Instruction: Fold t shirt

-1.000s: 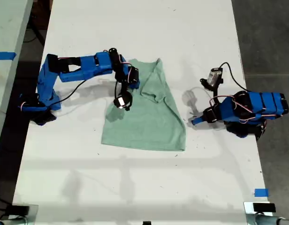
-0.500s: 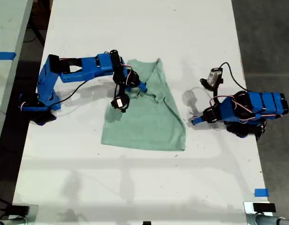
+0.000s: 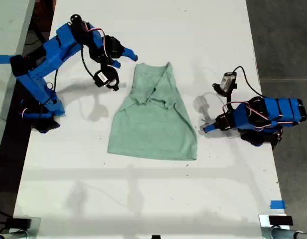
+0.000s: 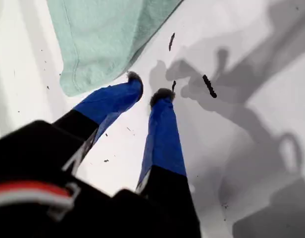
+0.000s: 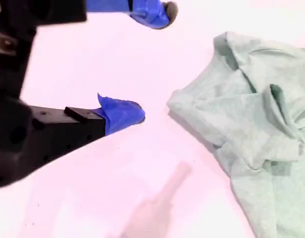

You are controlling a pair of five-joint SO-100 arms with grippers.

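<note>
- The white table [image 3: 143,199] fills most of the exterior view, matte and lightly speckled. A strip of blue tape [image 3: 277,204] sits near its lower right edge, and dark grey floor [image 3: 288,40] runs down the right of the frame.
- The t shirt [image 3: 153,124] lies flat at the centre of the table. It is pale mint-green soft cloth. The hem is spread wide toward the bottom of the frame, and the sleeves are folded inward into creased layers toward the top.
- My first gripper [image 3: 205,129] rests low at centre right of the exterior view, just beside the shirt's right edge. In the first wrist view its blue-taped tips [image 4: 148,87] are narrowly parted, hold nothing, and sit close to the shirt [image 4: 103,34] without gripping it.
- My second gripper [image 3: 124,54] hangs raised at upper left, just beyond the shirt's top corner. Its jaws are spread wide and empty [image 5: 146,63], clear of the rumpled cloth [image 5: 251,124].
- A second pale surface [image 3: 9,30] lies at the far upper left.
</note>
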